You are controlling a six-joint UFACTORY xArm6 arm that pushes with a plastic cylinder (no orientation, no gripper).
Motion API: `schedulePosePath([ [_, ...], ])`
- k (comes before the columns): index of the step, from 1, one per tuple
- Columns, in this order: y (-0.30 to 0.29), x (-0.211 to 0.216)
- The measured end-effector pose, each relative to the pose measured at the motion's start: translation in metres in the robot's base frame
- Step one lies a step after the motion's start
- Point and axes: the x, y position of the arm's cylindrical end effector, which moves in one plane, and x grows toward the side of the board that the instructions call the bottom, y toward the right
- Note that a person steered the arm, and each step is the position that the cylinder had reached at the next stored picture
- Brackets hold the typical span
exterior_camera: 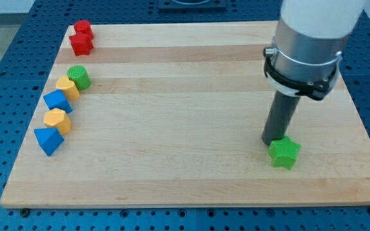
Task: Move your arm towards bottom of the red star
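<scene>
Tip (272, 141) down on the wooden board (191, 186) at the view's lower right, touching or just beside the upper-left edge of the green star (284, 153). No pincer on this rod, so nothing to open, close or grip; only a blunt end for pushing. Red star (81, 44) far off at the view's top left corner, pressed against a second red block (83, 29) just above it, shape of that one hard to make out. Below them, along the left edge: green cylinder (79, 77) against a yellow block (67, 86), then a blue block (57, 101), another yellow block (58, 120), another blue block (48, 140) lowest. Likely handling of the red star: small, light, rigid, ready to slide on smooth wood at a slight nudge and to spin if struck off-centre on a point. No taking hold possible; the place to arrive at is the bare board just under its lower edge, between it and the green cylinder, short of contact. Long diagonal crossing of the open board needed, leaving the green star undisturbed.
</scene>
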Motion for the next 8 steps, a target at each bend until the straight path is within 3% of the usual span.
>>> schedulePosePath([
  [4,0.070,0.012],
  [5,0.059,0.004],
  [7,-0.056,-0.119],
  [8,-0.118,-0.160],
])
